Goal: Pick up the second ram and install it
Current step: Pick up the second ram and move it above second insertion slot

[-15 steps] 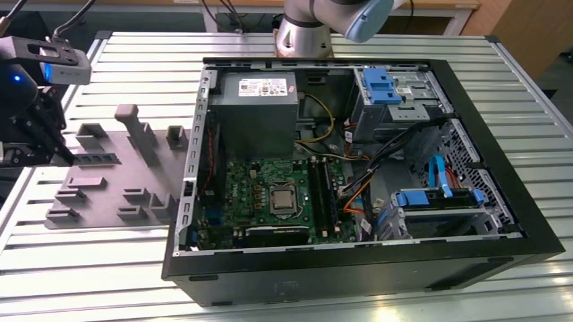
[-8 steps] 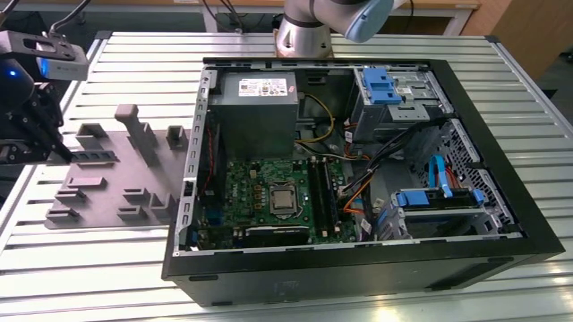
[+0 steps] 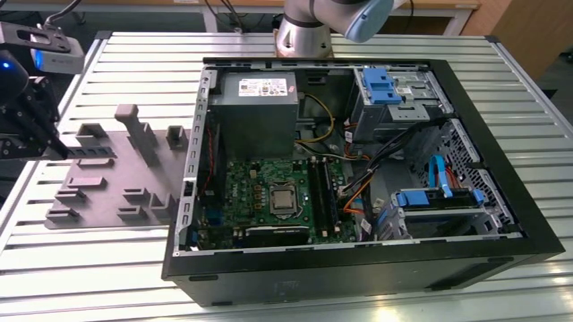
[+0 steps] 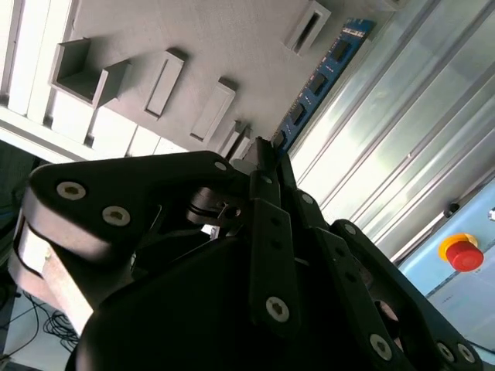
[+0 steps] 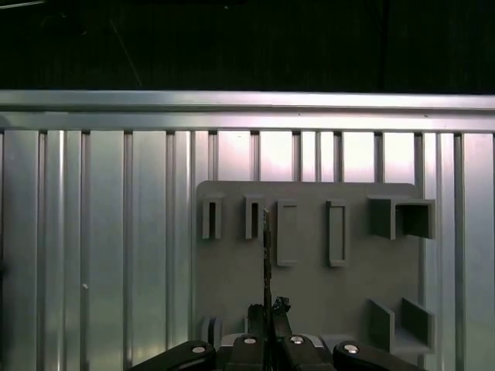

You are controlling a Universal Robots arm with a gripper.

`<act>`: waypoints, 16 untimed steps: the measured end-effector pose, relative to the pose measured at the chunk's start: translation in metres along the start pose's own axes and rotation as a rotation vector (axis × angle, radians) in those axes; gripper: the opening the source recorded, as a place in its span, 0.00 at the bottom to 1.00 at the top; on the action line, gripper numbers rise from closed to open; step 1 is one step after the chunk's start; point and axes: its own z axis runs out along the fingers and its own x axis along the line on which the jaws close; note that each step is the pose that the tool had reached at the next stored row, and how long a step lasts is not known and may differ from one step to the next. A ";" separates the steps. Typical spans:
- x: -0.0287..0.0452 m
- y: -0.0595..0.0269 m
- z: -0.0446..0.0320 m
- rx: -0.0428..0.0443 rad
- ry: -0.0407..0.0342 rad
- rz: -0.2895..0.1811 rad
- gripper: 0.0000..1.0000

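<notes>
Showing a black computer case [image 3: 358,272] lying open on a slatted metal table [image 3: 134,67], holding a green motherboard [image 3: 251,181] and grey power supply [image 3: 255,111]; showing a grey fixture plate [image 3: 103,194] lying just beside it, toward the exterior view's left.

1 robot arm [image 3: 309,30] carries 1 gripper [image 5: 267,309], and its closed fingers hold 1 second ram [image 4: 321,77], a long narrow board. 1 grey fixture plate [image 5: 309,286] lies on 1 slatted metal table [image 3: 134,60]. In the first wrist view the plate carries 4 narrow slotted blocks in 1 row and 2 wider open-sided blocks. The exterior view shows 1 open computer case [image 3: 358,275] containing 1 green motherboard [image 3: 259,181], 1 square silver processor [image 3: 284,199], 1 grey power supply [image 3: 255,114] and 2 blue drive brackets [image 3: 391,84]. The second wrist view shows 1 red button [image 4: 464,253].
</notes>
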 end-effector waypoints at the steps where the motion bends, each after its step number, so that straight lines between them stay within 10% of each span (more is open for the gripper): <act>1: -0.0001 0.0000 -0.0015 0.0000 0.0000 0.000 0.14; 16: -0.0021 0.0001 -0.0208 0.0000 0.0000 0.000 0.14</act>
